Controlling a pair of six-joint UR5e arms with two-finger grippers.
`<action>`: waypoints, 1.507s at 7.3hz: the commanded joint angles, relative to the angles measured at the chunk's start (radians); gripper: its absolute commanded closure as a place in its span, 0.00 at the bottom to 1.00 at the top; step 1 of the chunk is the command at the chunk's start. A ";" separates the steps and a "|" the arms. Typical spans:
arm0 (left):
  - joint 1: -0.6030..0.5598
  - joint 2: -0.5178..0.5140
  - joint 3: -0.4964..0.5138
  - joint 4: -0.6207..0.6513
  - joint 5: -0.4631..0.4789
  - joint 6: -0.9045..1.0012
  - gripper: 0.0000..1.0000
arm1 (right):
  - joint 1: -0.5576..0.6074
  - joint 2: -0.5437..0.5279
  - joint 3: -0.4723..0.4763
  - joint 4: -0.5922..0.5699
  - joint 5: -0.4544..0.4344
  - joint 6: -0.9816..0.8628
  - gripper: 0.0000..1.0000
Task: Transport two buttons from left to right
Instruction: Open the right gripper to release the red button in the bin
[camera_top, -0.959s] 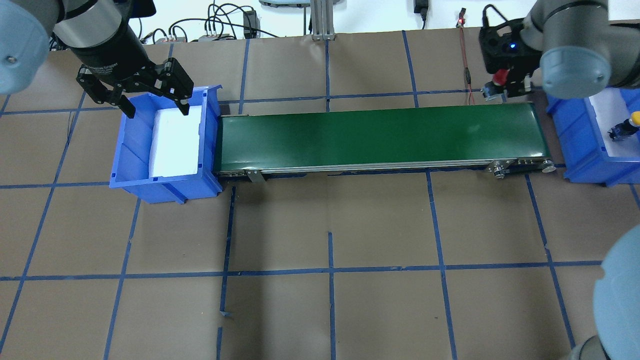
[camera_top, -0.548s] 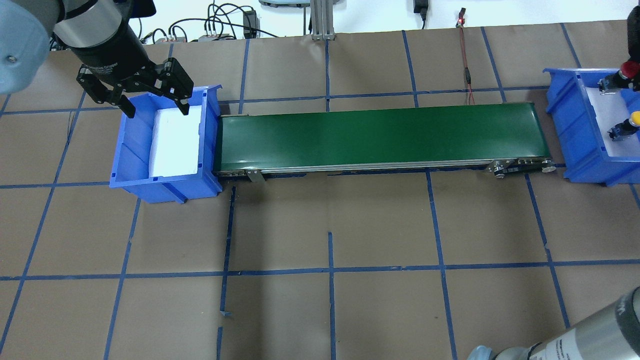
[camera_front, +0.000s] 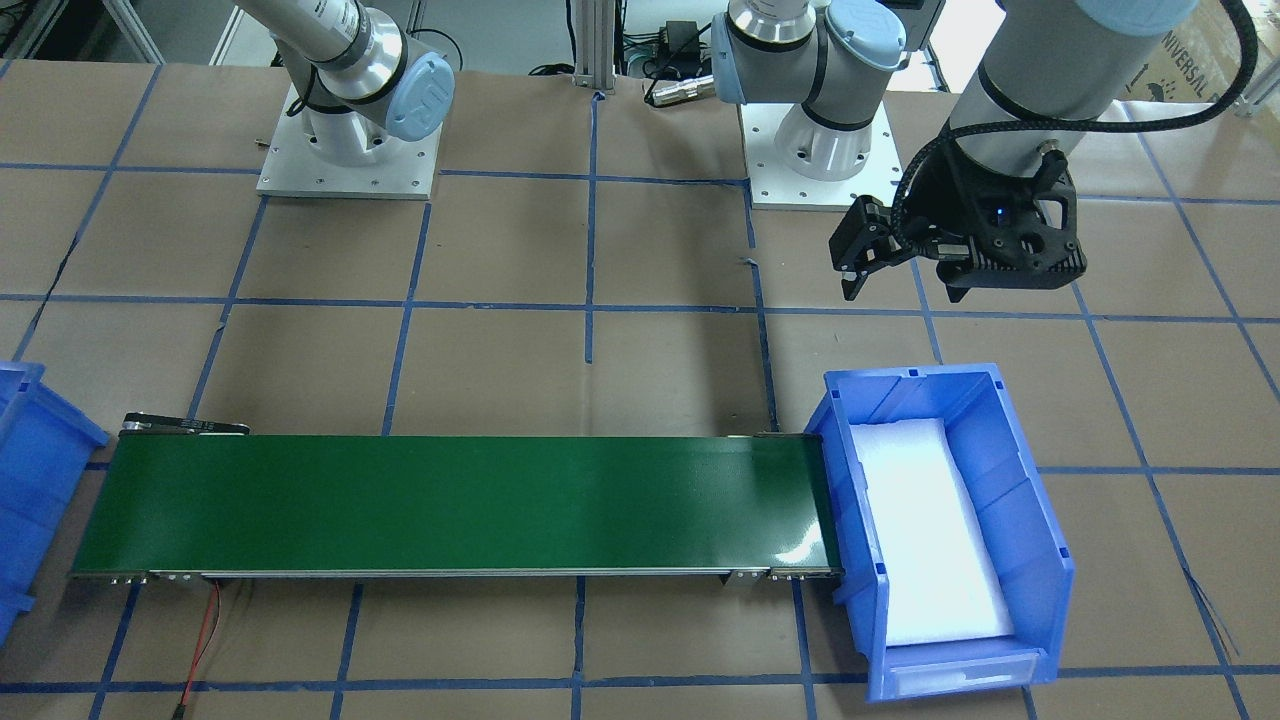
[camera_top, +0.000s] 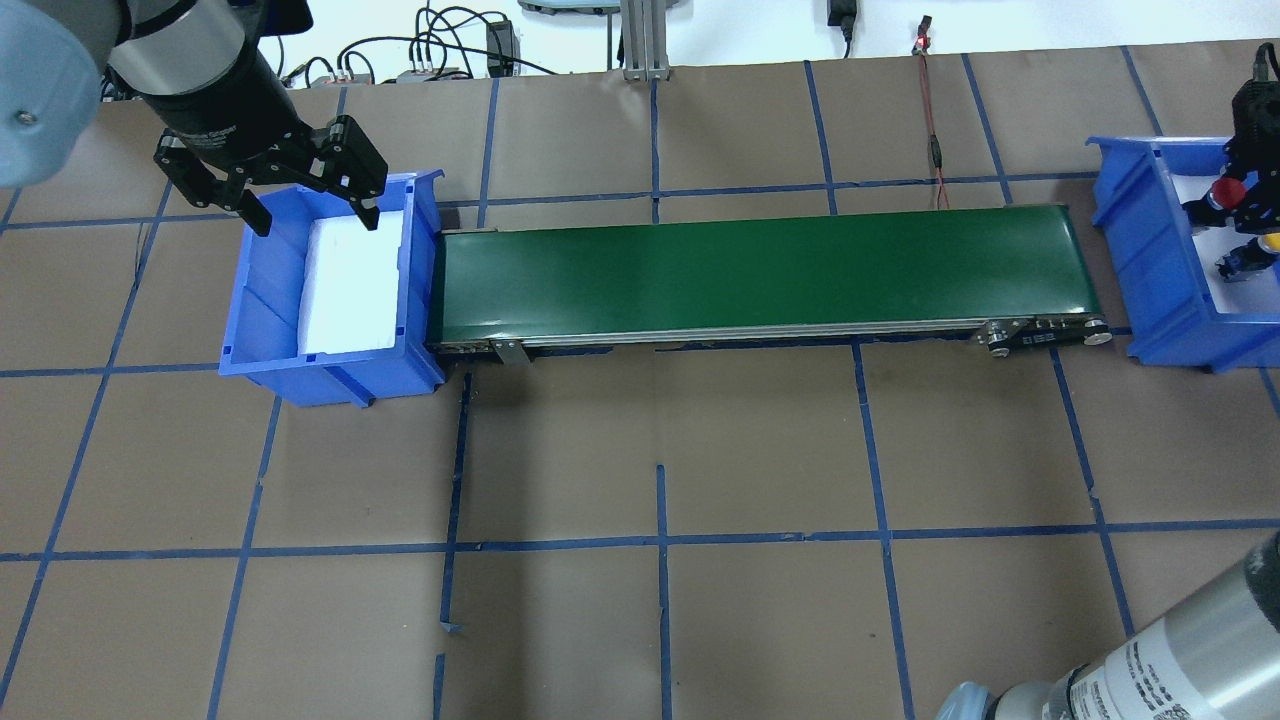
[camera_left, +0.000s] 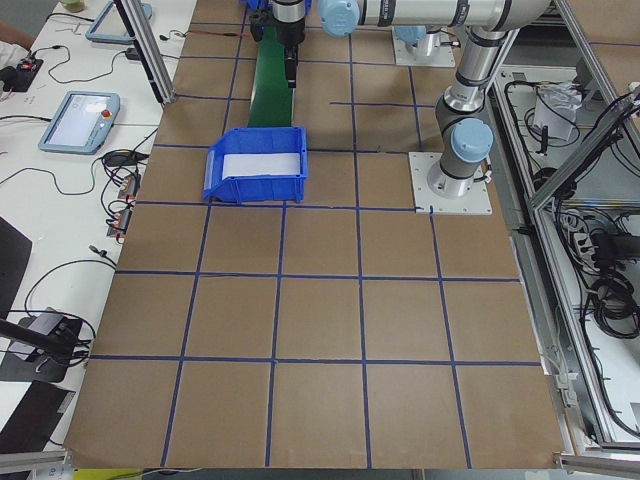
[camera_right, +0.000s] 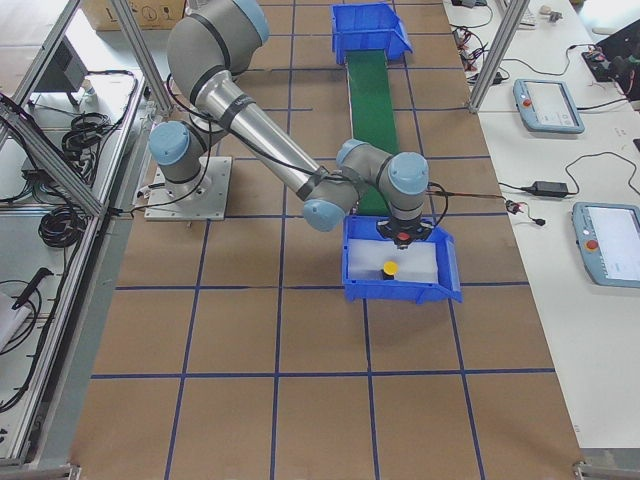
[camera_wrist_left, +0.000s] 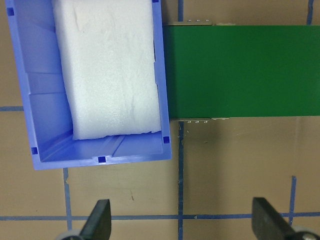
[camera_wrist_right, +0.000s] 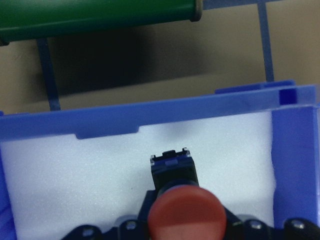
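R gripper (camera_top: 1236, 200) clamps red button (camera_wrist_right: 181, 212) over foam (camera_wrist_right: 70, 185) inside R bin (camera_top: 1140, 250); yellow button (camera_right: 389, 268) lies on same foam, just beside. L gripper (camera_top: 315, 218) spread wide, hangs high by L bin (camera_top: 260, 330). Bins sit at opp. ends of green belt (camera_top: 760, 270).

I read the cap of the red-capped push button (camera_wrist_right: 181, 212) as smooth, matt plastic. The blue plastic bin (camera_wrist_right: 150, 117) on the right has glossy walls, and its white foam pad (camera_wrist_right: 75, 175) looks fine-grained. The green conveyor belt (camera_top: 760, 270) shows a light sheen. The brown paper table cover (camera_top: 760, 450) is matt.
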 joint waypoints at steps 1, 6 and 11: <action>0.002 0.001 0.000 0.000 0.002 0.000 0.00 | 0.002 0.022 0.009 -0.006 -0.010 -0.009 0.88; 0.002 0.001 0.000 0.000 0.008 0.002 0.00 | 0.002 0.028 0.006 0.000 -0.010 -0.010 0.01; 0.002 0.003 0.000 0.002 0.006 0.003 0.00 | 0.066 -0.252 -0.007 0.268 -0.048 0.228 0.01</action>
